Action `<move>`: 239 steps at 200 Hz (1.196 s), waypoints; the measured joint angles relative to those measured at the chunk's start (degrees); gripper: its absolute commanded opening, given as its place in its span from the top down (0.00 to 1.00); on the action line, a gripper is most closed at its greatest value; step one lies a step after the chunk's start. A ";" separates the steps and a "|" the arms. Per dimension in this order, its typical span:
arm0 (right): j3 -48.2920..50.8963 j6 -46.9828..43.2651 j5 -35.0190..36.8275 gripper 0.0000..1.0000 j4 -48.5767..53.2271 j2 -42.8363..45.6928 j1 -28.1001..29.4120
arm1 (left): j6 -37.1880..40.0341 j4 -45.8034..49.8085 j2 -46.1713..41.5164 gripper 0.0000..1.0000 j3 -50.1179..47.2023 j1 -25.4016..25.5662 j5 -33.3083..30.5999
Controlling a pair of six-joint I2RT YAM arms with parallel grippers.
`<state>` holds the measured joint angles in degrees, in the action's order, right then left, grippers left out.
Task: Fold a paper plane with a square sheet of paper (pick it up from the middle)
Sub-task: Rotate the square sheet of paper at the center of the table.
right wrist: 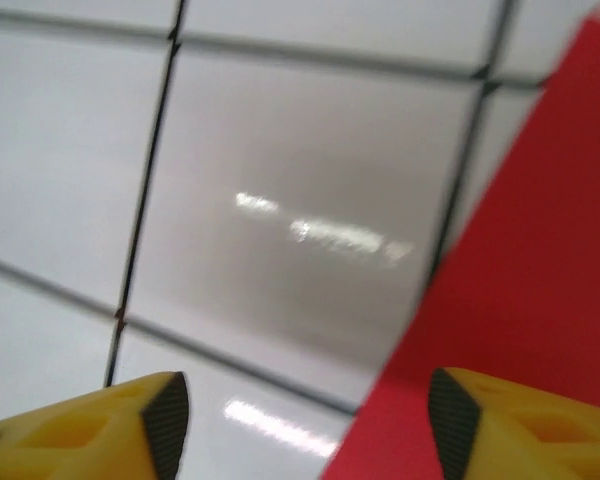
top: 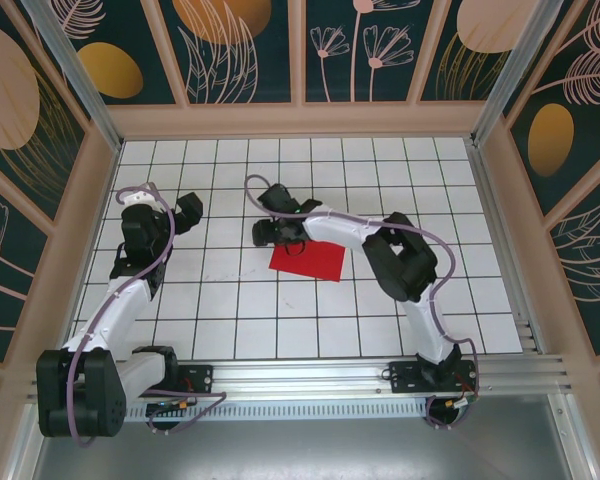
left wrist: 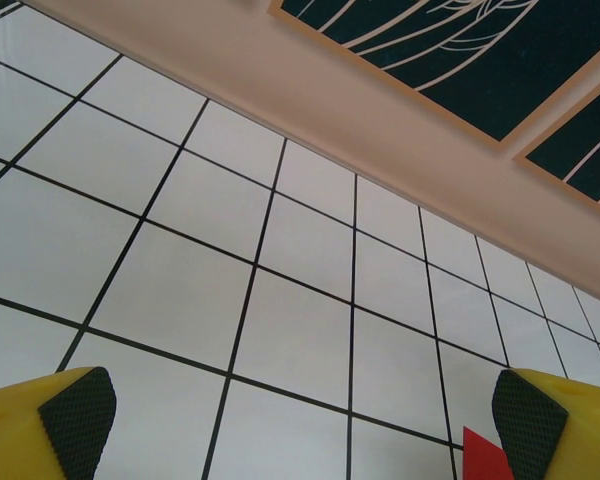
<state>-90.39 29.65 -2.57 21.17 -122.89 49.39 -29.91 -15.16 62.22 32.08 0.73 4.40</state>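
The square sheet of paper [top: 310,263] lies flat near the middle of the white tiled tabletop [top: 230,310], well clear of the walls. It looks thin, very light and limp, so it will probably sag or flutter once it is lifted, and a hard pinch would likely leave an unwanted crease. The tiles look glossy, so the sheet may slide rather than buckle when pushed. The task asks for a hold at the middle, which likely means pressing down there and drawing the paper into a small ridge.

The right jaws hang low over the sheet's far left edge, partly open with nothing between them. In the right wrist view one of the fingers [right wrist: 165,425] is over bare tile and the other is over red paper [right wrist: 520,250]. The left jaws stand fully wide and empty over bare tiles, well to the left.

From above, the right wrist covers the sheet's far left corner. The right wrist view is blurred, so I cannot tell whether the pads touch the paper. In the left wrist view only a red corner [left wrist: 480,458] appears, cut off by the lower edge
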 measured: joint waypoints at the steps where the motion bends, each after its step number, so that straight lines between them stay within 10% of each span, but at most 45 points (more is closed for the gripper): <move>1: 0.07 0.09 -0.07 0.39 0.00 -0.02 0.13 | 0.02 0.00 -0.02 0.01 0.00 0.00 0.00; 146: 21.33 -0.11 -7.34 0.26 -4.04 12.98 2.21 | 0.02 0.02 0.00 0.02 0.00 0.00 -0.59; 239: 18.14 9.18 15.58 0.01 8.90 15.82 -2.47 | 0.00 0.46 0.68 0.02 0.00 0.00 -0.61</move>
<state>-72.25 38.83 13.02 30.06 -107.07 46.92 -29.91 -14.70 62.89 32.08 0.73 3.79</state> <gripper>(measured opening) 0.987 0.985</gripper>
